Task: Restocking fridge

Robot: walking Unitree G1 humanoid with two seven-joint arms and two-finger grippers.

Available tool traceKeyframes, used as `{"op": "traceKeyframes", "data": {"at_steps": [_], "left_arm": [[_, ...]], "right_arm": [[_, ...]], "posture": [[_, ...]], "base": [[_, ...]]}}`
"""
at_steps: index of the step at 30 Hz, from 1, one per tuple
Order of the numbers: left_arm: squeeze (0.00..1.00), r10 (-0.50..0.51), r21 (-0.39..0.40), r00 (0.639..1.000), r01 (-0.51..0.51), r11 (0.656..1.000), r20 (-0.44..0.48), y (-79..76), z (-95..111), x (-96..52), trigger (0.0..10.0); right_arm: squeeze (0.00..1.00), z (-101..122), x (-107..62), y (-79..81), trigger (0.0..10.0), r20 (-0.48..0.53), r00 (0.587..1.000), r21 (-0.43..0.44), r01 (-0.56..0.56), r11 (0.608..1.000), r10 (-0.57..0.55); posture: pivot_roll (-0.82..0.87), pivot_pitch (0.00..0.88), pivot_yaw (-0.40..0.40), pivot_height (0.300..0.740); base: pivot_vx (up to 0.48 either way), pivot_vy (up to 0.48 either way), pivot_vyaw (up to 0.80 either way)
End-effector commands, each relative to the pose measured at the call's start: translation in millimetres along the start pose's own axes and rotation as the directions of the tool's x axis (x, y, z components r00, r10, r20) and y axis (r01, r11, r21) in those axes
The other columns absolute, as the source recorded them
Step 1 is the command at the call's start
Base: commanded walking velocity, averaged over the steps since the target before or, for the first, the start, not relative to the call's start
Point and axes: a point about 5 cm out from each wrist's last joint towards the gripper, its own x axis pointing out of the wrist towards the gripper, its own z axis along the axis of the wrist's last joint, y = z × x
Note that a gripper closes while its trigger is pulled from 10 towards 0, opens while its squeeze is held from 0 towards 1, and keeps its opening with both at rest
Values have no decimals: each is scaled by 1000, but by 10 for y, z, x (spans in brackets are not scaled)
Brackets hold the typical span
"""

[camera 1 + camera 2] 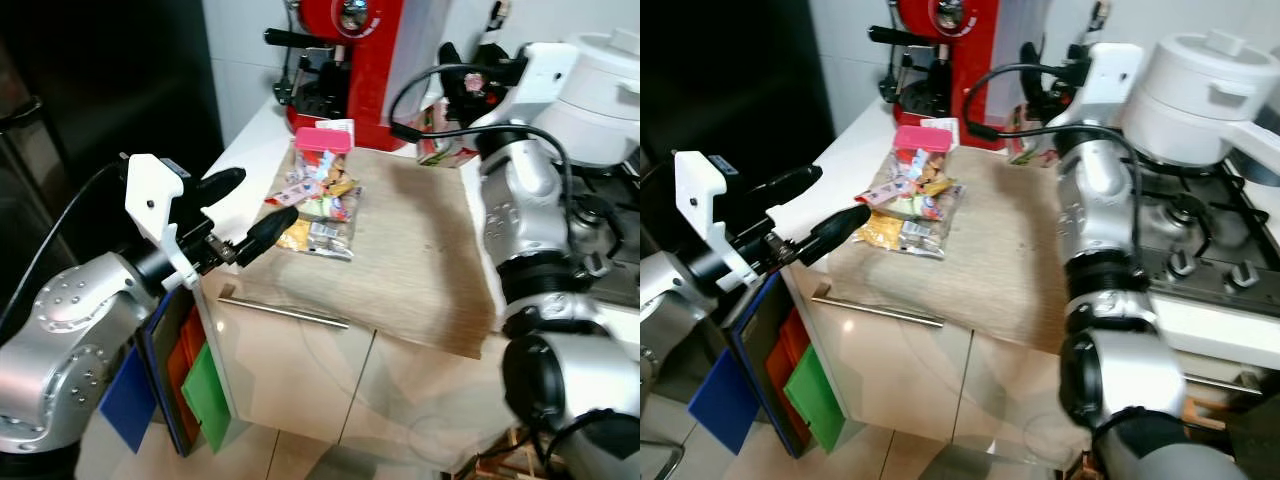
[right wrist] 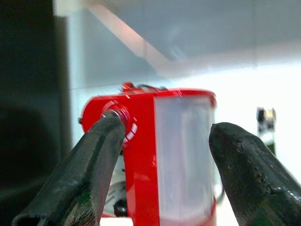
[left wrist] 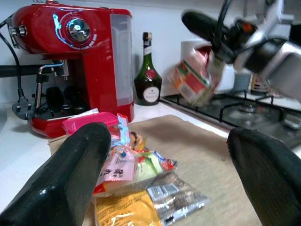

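Left gripper (image 1: 235, 215) spread wide, empty, just short of clear bag of colourful snack packets (image 1: 318, 207) on beige cloth mat (image 1: 420, 255). Right gripper (image 3: 214, 33) raised beside red coffee machine (image 1: 355, 70), fingers parted; blurred red-green carton (image 3: 192, 80) at fingertips, grasp unclear.
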Motion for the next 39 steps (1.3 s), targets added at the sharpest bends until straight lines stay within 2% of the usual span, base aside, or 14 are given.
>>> {"op": "traceKeyframes", "data": {"at_steps": [1, 4, 7, 11, 12, 15, 20, 24, 29, 30, 33, 37, 38, 39], "left_arm": [[0, 8, -5, 1000, -8, 1000, -3, -10, -37, 33, 10000], [0, 77, -39, 997, -77, 996, 17, 4, -84, 93, 10000], [0, 157, -58, 987, -156, 986, 22, 56, -116, 96, 10000], [0, 431, -42, 902, -430, 902, 19, 218, -231, 38, 10000], [0, 431, -42, 902, -430, 902, 19, 218, -231, 38, 10000], [0, 551, 32, 832, -553, 832, 69, 218, -225, 14, 10000], [0, 561, 131, 819, -574, 808, 121, 205, -157, 102, 10000], [0, 558, 141, 821, -571, 809, 121, 212, -172, 133, 10000], [0, 561, 151, 819, -574, 805, 120, 220, -193, 132, 10000], [0, 561, 151, 819, -574, 805, 120, 220, -193, 132, 10000], [0, 571, 151, 814, -581, 800, 109, 245, -210, 102, 10000], [0, 577, 156, 809, -588, 793, 113, 258, -199, 77, 10000], [0, 580, 158, 807, -591, 791, 115, 263, -194, 70, 10000], [0, 584, 160, 803, -596, 787, 118, 272, -189, 60, 10000]], "right_arm": [[0, -7, -26, -4, 10000, 2, 999, 34, 43, 999, -43], [0, -165, -141, 79, 10000, -42, 989, 153, 147, 977, -143], [0, -206, -204, 119, 10000, -43, 987, 138, 158, 978, -154], [0, -183, -345, 172, 10000, 8, 980, 33, 198, 980, -199], [0, -183, -345, 172, 10000, 8, 980, 33, 198, 980, -199], [0, -101, -463, 232, 10000, 111, 975, -130, 204, 970, -191], [0, -40, -475, 330, 10000, 157, 973, -187, 196, 963, -168], [0, -62, -454, 360, 10000, 148, 977, -201, 179, 963, -150], [0, -324, -373, 542, 10000, -70, 997, -89, 25, 996, -31], [0, -324, -373, 542, 10000, -70, 997, -89, 25, 996, -31], [0, -557, -288, 696, 10000, -267, 959, -79, -122, 989, 97], [0, -551, -193, 711, 10000, -278, 954, -125, -150, 981, 111], [78, -529, -165, 699, 10000, -273, 956, -143, -148, 979, 104], [1000, -506, -135, 692, 10000, -266, 959, -158, -145, 977, 100]], "posture": [[68, 0, -14, 740], [51, 0, -18, 740], [41, 0, -15, 740], [24, 0, -7, 740], [24, 0, -7, 740], [20, 0, -8, 740], [19, 0, -9, 740], [24, 0, -7, 740], [36, 0, -4, 740], [36, 0, -4, 740], [47, 0, -9, 740], [62, 0, -21, 740], [70, 0, -30, 740], [72, 0, -32, 740]], "base": [[0, 0, 0], [0, 0, 0], [0, 0, 0], [0, 0, 0], [0, 0, 0], [0, 0, 0], [0, 0, 0], [0, 0, 0], [0, 0, 0], [0, 0, 0], [0, 0, 0], [0, 0, 0], [0, 0, 0], [0, 0, 0]]}}
